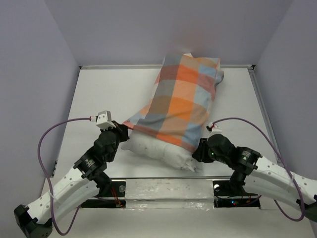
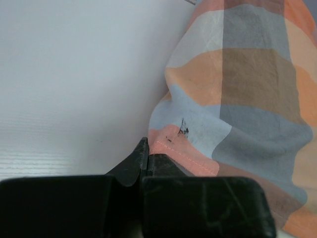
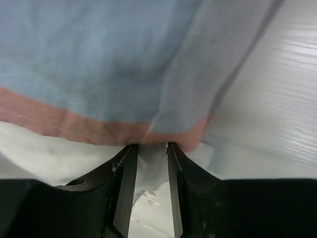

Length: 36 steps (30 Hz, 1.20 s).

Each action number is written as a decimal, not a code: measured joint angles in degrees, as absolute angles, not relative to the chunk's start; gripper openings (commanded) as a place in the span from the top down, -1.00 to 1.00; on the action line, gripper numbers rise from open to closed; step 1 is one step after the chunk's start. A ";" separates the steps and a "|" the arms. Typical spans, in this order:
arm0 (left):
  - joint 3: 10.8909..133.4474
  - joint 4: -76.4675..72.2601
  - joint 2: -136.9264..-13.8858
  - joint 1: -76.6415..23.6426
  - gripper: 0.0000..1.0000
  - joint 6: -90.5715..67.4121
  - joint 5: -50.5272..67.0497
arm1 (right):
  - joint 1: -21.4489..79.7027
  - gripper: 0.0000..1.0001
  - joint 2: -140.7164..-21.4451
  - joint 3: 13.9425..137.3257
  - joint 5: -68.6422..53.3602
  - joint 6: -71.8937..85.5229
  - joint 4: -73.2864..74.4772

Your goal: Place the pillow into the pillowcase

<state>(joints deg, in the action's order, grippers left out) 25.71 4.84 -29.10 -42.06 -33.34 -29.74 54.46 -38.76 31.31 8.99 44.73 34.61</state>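
Left end effector (image 2: 144, 154) is pinched shut on the pillowcase (image 1: 181, 99) hem. Right end effector (image 3: 150, 151) stands narrowly apart, pillow (image 1: 158, 148) fabric between (grip unclear). Mid-bench (image 1: 99, 94), the pillow's near end pokes out uncovered.

My left arm (image 1: 64, 186) reaches forward and inward with the wrist raised. The left gripper (image 2: 144, 148) is pinched tight on the hem of the pillowcase (image 2: 237, 99). My right arm (image 1: 267, 171) bends in from the right. The right gripper (image 3: 151, 148) has its jaws a narrow gap apart, with cloth of the pillow (image 3: 44, 153) between them; I cannot tell whether they pinch it.
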 measured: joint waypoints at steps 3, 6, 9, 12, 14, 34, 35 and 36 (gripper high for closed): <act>25.69 5.80 -28.64 -42.06 1.00 -34.06 -31.05 | 54.46 -0.02 -38.13 30.87 13.50 48.90 37.89; 25.69 6.13 -28.64 -42.04 1.00 -35.03 -32.77 | 54.46 -0.06 -35.29 30.04 17.08 51.96 39.20; 25.69 5.04 -29.41 -42.02 1.00 -35.27 -33.65 | 54.46 -0.21 -36.80 29.82 18.61 54.15 40.25; 25.69 3.03 -31.24 -42.02 1.00 -35.18 -33.69 | 54.46 -0.23 -40.93 29.80 18.68 55.02 40.38; 25.69 1.89 -31.92 -42.00 1.00 -35.05 -33.65 | 54.46 -0.23 -42.98 29.43 18.74 55.48 40.32; 23.49 -2.46 -32.01 -41.93 1.00 -35.03 -29.41 | 54.46 0.44 -52.49 24.34 20.36 53.32 24.53; 23.49 -2.55 -32.03 -41.91 1.00 -35.03 -29.15 | 54.46 0.53 -52.51 24.32 20.97 53.06 23.55; 23.49 -2.52 -32.05 -41.91 1.00 -35.00 -28.82 | 54.46 0.63 -52.84 24.32 21.54 52.49 22.00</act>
